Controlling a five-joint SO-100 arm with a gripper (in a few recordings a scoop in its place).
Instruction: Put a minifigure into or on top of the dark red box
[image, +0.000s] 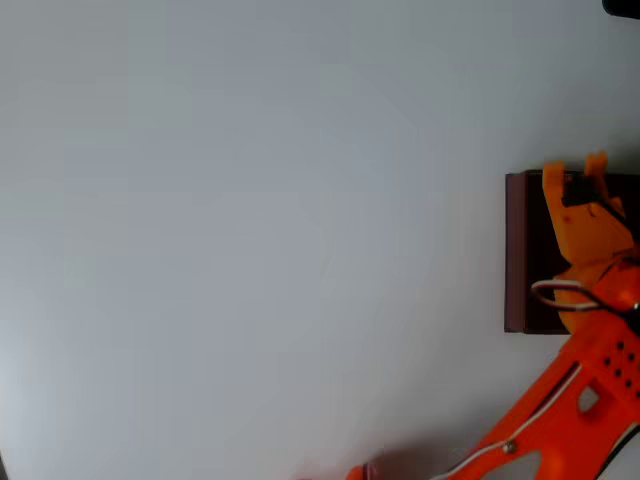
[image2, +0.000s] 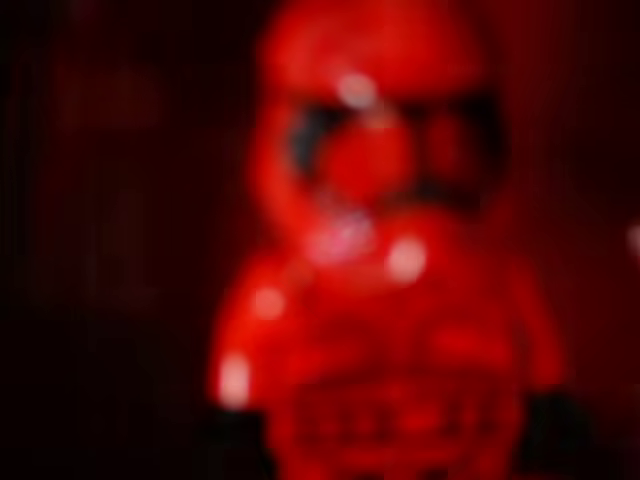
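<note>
Wrist view gave a blurred close-up of the minifigure against dark red. Overhead placed the gripper above the dark red box, at the table right edge, wide bare room leftward. Jaw state: could not tell.

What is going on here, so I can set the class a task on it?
An orange robot arm reaches in from the lower right of the overhead view, with its hand over the far edge of the dark red box at the right side of a pale table. In the wrist view a red minifigure sits very close to the camera, blurred, against darkness. Whether the hand is gripping it cannot be told.
</note>
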